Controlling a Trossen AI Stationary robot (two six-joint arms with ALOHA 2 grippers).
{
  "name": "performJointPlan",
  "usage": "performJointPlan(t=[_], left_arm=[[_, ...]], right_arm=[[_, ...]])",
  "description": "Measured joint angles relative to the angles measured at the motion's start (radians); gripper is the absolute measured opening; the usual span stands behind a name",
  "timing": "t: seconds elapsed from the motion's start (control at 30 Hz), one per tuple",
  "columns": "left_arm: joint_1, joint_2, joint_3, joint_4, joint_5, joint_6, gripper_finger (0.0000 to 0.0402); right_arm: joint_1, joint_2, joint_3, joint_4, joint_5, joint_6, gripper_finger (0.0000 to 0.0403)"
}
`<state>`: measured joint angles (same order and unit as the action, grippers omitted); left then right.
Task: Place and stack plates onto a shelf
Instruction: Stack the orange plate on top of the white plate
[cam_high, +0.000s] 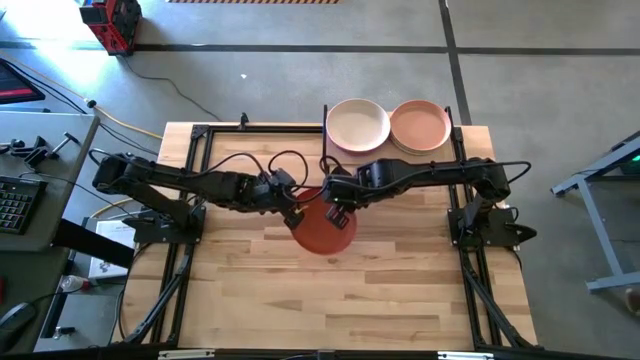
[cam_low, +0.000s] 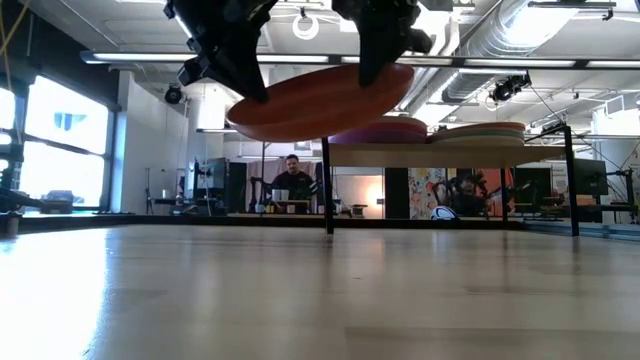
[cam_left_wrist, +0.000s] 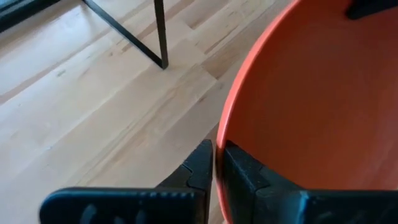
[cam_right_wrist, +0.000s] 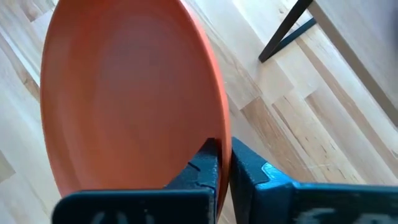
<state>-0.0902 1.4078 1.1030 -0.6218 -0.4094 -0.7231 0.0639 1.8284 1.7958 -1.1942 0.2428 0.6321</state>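
1. Nearest in the low view: bare wooden tabletop (cam_low: 320, 290), with nothing resting on it up close.
2. Held clear above the tabletop: orange-red plate (cam_high: 322, 228), roughly level with a slight tilt, pinched on opposite rims by both arms.
3. Left end effector (cam_high: 292, 213): clamped on the plate's rim, one finger above and one below, as the left wrist view shows (cam_left_wrist: 217, 163).
4. Right end effector (cam_high: 338, 212): likewise closed on the rim at the opposite side, confirmed in the right wrist view (cam_right_wrist: 222, 158).
5. Farther back: shelf (cam_high: 462, 133), a raised light-wood board on thin black legs, standing at the rear of the tabletop.
6. Already on the shelf: two stacks side by side, one topped by a cream plate (cam_high: 357, 125), the other by a peach plate (cam_high: 420, 124); purple and pale mint edges visible underneath in the low view, exact count not clear.
7. Judged progress: nearly finished; no other loose plate seen on the tabletop, so probably only this orange-red plate left to lift over the shelf edge and set on one stack.
8. Farthest: person seated in the room beyond (cam_low: 291, 178).
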Motion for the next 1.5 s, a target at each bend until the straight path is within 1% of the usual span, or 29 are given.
performJointPlan(t=[0.1,0.2,0.33,0.43,0.57,0.7,0.97,1.03,1.17,1.33,1.5], left_arm=[[0.014,0.0,0.0,0.001,0.034,0.002,0.0028],[0.032,0.0,0.0,0.01,0.091,0.036,0.0037],[0.057,0.0,0.0,0.06,0.188,0.054,0.0056],[0.072,0.0,0.0,0.096,0.22,0.055,0.0071],[0.081,-0.009,-0.001,0.11,0.225,0.056,0.0085],[0.085,-0.048,-0.001,0.12,0.222,0.096,0.0088],[0.089,-0.152,0.0,0.137,0.155,0.163,0.0086],[0.097,-0.177,0.0,0.135,0.153,0.182,0.0086],[0.118,-0.22,0.0,0.135,0.152,0.213,0.0086],[0.152,-0.264,0.0,0.135,0.148,0.265,0.0086],[0.196,-0.288,0.0,0.137,0.133,0.331,0.0086]], right_arm=[[-0.001,0.0,0.0,-0.001,-0.006,0.0,0.0002],[-0.006,0.0,0.0,-0.012,-0.011,0.015,0.0001],[-0.01,-0.001,0.0,-0.042,-0.019,0.015,0.0],[-0.011,-0.001,0.0,-0.058,-0.019,0.014,0.0],[-0.014,-0.003,0.0,-0.094,-0.018,0.003,0.0],[-0.034,-0.009,0.0,-0.155,-0.034,-0.012,0.0],[-0.119,-0.052,0.002,-0.173,-0.053,-0.113,0.0],[-0.147,-0.069,0.002,-0.174,-0.063,-0.142,0.0],[-0.214,-0.112,0.002,-0.171,-0.075,-0.202,0.0],[-0.326,-0.165,0.002,-0.157,-0.129,-0.28,0.0],[-0.475,-0.209,0.002,-0.088,-0.244,-0.354,0.0]])
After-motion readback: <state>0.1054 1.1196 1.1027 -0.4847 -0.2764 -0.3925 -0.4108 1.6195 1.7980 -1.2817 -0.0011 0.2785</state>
